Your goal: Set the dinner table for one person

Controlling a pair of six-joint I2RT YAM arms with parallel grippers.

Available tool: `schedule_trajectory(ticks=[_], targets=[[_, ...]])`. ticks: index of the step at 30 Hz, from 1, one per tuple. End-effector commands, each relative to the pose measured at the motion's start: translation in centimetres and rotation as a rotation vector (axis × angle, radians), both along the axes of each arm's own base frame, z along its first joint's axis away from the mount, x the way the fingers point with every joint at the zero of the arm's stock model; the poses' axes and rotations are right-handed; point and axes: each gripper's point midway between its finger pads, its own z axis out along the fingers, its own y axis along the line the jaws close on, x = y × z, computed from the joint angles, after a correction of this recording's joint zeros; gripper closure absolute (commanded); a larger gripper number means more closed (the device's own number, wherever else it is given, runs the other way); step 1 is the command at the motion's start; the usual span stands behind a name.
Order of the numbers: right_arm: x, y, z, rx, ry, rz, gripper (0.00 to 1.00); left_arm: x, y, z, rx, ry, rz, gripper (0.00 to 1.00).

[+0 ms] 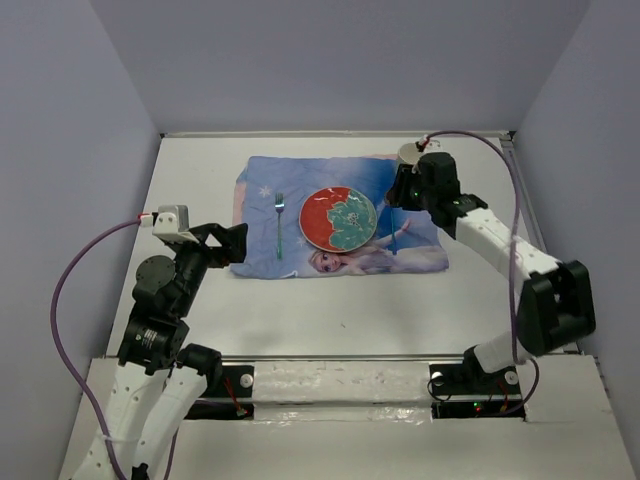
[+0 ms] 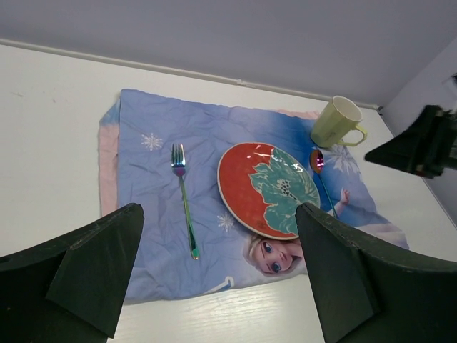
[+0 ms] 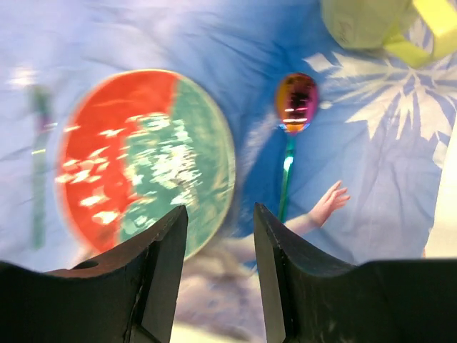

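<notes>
Two arms stand over the white dinner table, where a blue princess placemat lies toward the far middle.

At the left, the left gripper hovers off the placemat's near-left corner. Its jaws are spread wide and hold nothing.

A fork lies on the cloth's left part with its tines pointing to the far edge. The red-and-green plate sits just right of it, apart from it.

Right of the plate lies a spoon with a teal handle. Its iridescent bowl points away from the arms, toward a pale green mug standing on the far-right corner of the cloth.

The right gripper hangs above the strip between plate and spoon. Its jaws stand a narrow way apart, with only cloth and the plate's rim showing between them.

In the right wrist view the spoon's long axis runs straight out from that pincer, a little to one side of the gap. The handle's near end is lost behind one fingertip.

Any coming move on the spoon or mug probably belongs to the right arm, which is much nearer to both. The left arm is nearer only to the fork. The setting already looks close to complete.
</notes>
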Motion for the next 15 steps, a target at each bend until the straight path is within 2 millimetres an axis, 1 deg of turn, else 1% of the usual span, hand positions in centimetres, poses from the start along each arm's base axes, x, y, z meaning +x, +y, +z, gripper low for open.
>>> schedule_trajectory(ticks=[1, 2, 4, 5, 7, 8, 9, 10, 11, 12, 13, 14, 15], targets=[[-4.8, 1.0, 9.5, 0.169, -0.222, 0.128, 0.52, 0.1, 0.0, 1.6, 0.002, -0.070, -0.007, 0.01], [-5.9, 0.7, 10.8, 0.182, -0.260, 0.137, 0.52, -0.1, -0.4, 1.7, 0.003, -0.079, -0.036, 0.01], [-8.3, 0.1, 13.5, 0.207, -0.342, 0.154, 0.52, -0.4, -0.5, 2.1, -0.002, -0.098, -0.042, 0.01], [-10.8, -0.8, 15.9, 0.227, -0.427, 0.161, 0.52, -0.8, -0.6, 2.4, -0.013, -0.111, -0.053, 0.01], [-13.3, -1.7, 18.0, 0.252, -0.511, 0.162, 0.51, -1.2, -0.8, 3.0, -0.029, -0.135, -0.071, 0.01], [-15.6, -2.7, 19.3, 0.277, -0.575, 0.146, 0.37, -1.6, -1.2, 3.5, -0.040, -0.156, -0.094, 0.01], [-16.6, -3.2, 19.8, 0.291, -0.604, 0.138, 0.15, -1.8, -1.1, 3.9, -0.049, -0.168, -0.093, 0.01], [-17.5, -3.5, 20.0, 0.302, -0.625, 0.135, 0.01, -2.0, -1.1, 4.4, -0.064, -0.187, -0.092, 0.01], [-18.9, -4.0, 20.4, 0.306, -0.659, 0.140, 0.00, -2.2, -1.1, 5.0, -0.076, -0.205, -0.099, 0.01], [-19.4, -4.5, 20.5, 0.305, -0.672, 0.127, 0.00, -2.5, -1.3, 5.8, -0.082, -0.228, -0.112, 0.01], [-19.6, -5.1, 20.4, 0.300, -0.679, 0.099, 0.00, -3.0, -1.8, 6.6, -0.093, -0.250, -0.148, 0.01], [-19.8, -5.7, 20.2, 0.292, -0.683, 0.072, 0.00, -3.3, -2.0, 7.8, -0.107, -0.285, -0.163, 0.01], [-20.4, -6.3, 20.5, 0.296, -0.703, 0.050, 0.00, -3.5, -2.2, 8.9, -0.116, -0.306, -0.176, 0.01]])
